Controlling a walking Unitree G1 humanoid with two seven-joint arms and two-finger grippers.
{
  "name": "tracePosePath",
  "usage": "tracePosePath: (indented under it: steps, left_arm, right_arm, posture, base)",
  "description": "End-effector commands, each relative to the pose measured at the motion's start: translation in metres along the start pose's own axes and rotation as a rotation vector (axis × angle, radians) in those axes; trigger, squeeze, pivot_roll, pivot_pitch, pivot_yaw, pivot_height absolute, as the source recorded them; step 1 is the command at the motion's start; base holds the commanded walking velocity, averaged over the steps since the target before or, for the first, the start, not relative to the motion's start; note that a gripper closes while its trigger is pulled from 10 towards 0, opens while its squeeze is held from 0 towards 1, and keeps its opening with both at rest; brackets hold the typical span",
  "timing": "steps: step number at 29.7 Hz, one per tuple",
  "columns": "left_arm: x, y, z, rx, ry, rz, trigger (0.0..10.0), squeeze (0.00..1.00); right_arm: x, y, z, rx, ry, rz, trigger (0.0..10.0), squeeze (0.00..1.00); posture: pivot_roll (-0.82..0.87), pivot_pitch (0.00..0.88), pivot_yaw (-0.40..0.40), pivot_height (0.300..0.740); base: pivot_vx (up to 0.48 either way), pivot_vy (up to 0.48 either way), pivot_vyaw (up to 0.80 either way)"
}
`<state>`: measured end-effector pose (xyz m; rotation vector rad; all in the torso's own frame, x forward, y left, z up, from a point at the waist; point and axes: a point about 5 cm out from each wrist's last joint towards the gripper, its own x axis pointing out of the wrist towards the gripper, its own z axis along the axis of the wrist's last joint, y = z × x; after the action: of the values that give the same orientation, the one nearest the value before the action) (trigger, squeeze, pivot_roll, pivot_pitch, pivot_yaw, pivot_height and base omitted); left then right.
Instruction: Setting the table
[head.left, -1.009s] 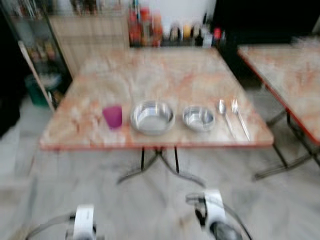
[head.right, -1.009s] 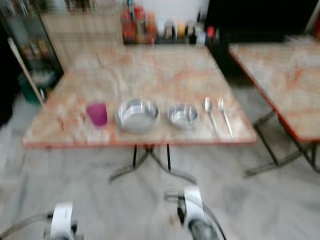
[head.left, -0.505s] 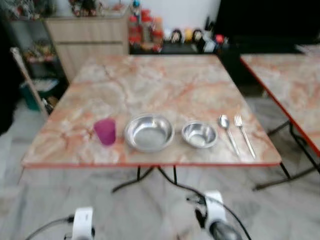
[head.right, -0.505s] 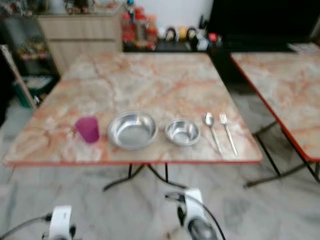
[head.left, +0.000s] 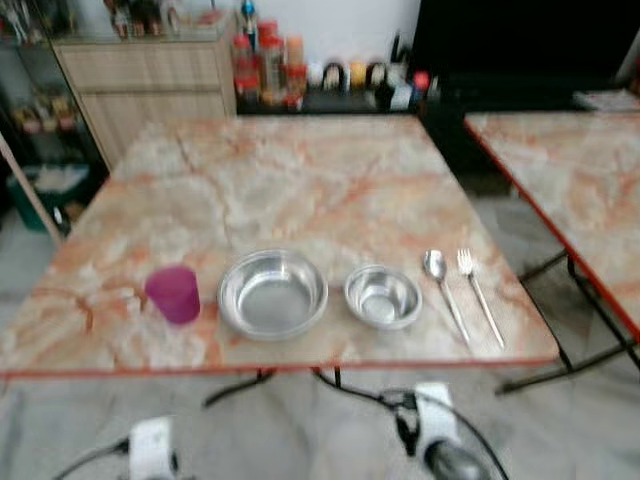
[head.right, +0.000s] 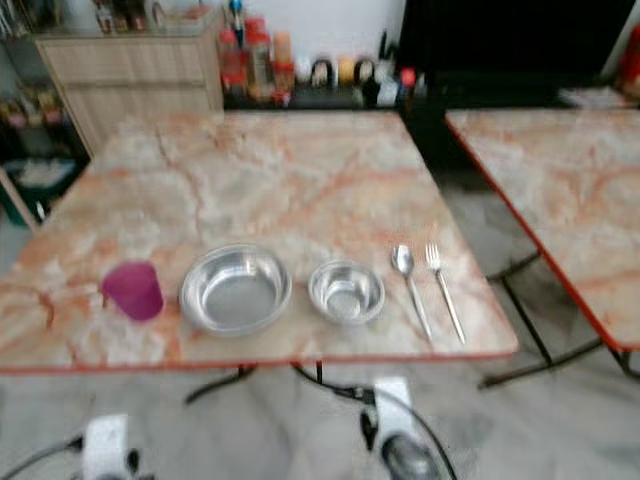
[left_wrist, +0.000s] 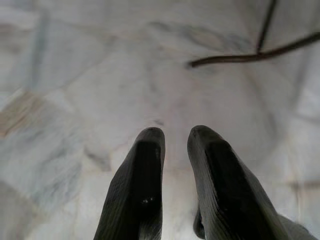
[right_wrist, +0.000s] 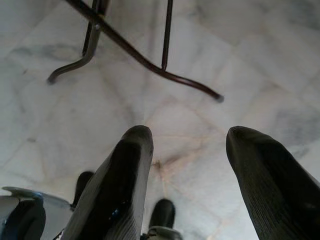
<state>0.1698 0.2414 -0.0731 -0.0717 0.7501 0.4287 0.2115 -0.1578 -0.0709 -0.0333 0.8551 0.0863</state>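
On the near edge of the marble table (head.left: 300, 180) stand, in a row from left to right, a purple cup (head.left: 174, 294), a large steel bowl (head.left: 273, 293), a small steel bowl (head.left: 382, 296), a spoon (head.left: 443, 305) and a fork (head.left: 480, 310). Both arms hang low before the table edge, the left arm (head.left: 152, 450) and the right arm (head.left: 435, 440). My left gripper (left_wrist: 176, 135) points at the floor, its fingers nearly together and holding nothing. My right gripper (right_wrist: 190, 137) is open over the floor, near the table's legs (right_wrist: 145, 60).
A second marble table (head.left: 570, 170) stands to the right across a narrow gap. Behind the table are a wooden cabinet (head.left: 150, 80) and a low shelf of bottles and jars (head.left: 300, 70). A dark shelf rack (head.left: 30, 130) stands at the far left. The floor is pale marble.
The whole view has shifted: the table now sits lower and larger in the picture as the camera came closer. The tableware keeps its places. Both arms still hang low.
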Motion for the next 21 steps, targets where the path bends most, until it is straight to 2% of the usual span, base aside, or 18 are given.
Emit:
tracePosePath:
  steps: [1,3,4,5,6,9,12,15,16,18,19,21]
  left_arm:
    - [-0.002,0.003,-0.002,-0.045,-0.023,0.031,10.0,0.0]
    - [-0.004,0.005,-0.001,-0.042,-0.062,0.038,10.0,0.0]
    - [-0.005,0.008,-0.001,-0.046,-0.08,0.05,10.0,0.14]
    - [-0.006,0.011,0.0,-0.06,-0.102,0.066,10.0,0.87]
    - [-0.008,0.017,0.003,-0.077,-0.141,0.096,10.0,1.0]
    - [-0.013,0.029,0.013,-0.102,-0.248,0.165,10.0,1.0]
    - [-0.022,0.037,0.026,-0.091,-0.365,0.189,10.0,1.0]
    - [-0.036,0.043,0.036,-0.07,-0.466,0.217,10.0,1.0]
    - [-0.043,0.046,0.041,-0.036,-0.509,0.239,10.0,1.0]
    - [-0.048,0.048,0.045,-0.012,-0.537,0.255,10.0,1.0]
    - [-0.059,0.05,0.053,0.009,-0.597,0.294,10.0,1.0]
    - [-0.067,0.052,0.065,0.009,-0.656,0.339,10.0,1.0]
  right_arm:
    - [-0.002,-0.007,-0.005,0.002,0.016,-0.017,10.0,0.0]
    - [-0.002,-0.007,-0.006,0.001,0.018,-0.017,10.0,0.0]
    - [-0.002,-0.008,-0.006,0.0,0.019,-0.017,10.0,0.0]
    - [-0.002,-0.008,-0.006,-0.001,0.021,-0.016,10.0,0.0]
    - [-0.002,-0.008,-0.006,-0.005,0.022,-0.014,10.0,0.0]
    - [-0.002,-0.008,-0.006,-0.012,0.024,-0.01,10.0,0.0]
    - [-0.002,-0.008,-0.005,-0.022,0.024,-0.004,10.0,0.0]
    - [-0.002,-0.007,-0.005,-0.028,0.026,0.0,10.0,0.0]
    - [-0.002,-0.006,-0.006,-0.031,0.027,0.004,10.0,0.0]
    - [-0.002,-0.006,-0.006,-0.033,0.028,0.006,10.0,0.0]
    - [-0.002,-0.005,-0.007,-0.035,0.03,0.008,10.0,0.0]
    - [-0.002,-0.005,-0.008,-0.037,0.031,0.01,10.0,0.0]
  posture:
    - [0.05,0.0,-0.005,0.732]
    - [0.06,0.0,-0.009,0.732]
    - [0.07,0.0,-0.013,0.732]
    - [0.07,0.0,-0.013,0.732]
    - [0.08,0.0,-0.02,0.732]
    - [0.09,0.0,-0.026,0.732]
    - [0.1,0.0,-0.029,0.732]
    - [0.12,0.0,-0.034,0.732]
    - [0.12,0.0,-0.034,0.732]
    - [0.12,0.0,-0.034,0.732]
    - [0.13,0.0,-0.034,0.732]
    - [0.13,0.0,-0.035,0.732]
  base:
    - [0.0,0.0,0.0]
    - [0.0,0.0,0.0]
    - [0.0,0.0,0.0]
    - [0.0,0.0,0.0]
    - [0.0,0.0,0.0]
    - [0.0,0.0,0.0]
    - [0.0,0.0,0.0]
    - [0.0,0.0,0.0]
    - [0.0,0.0,0.0]
    - [0.0,0.0,0.0]
    - [0.0,0.0,0.0]
    - [0.0,0.0,0.0]
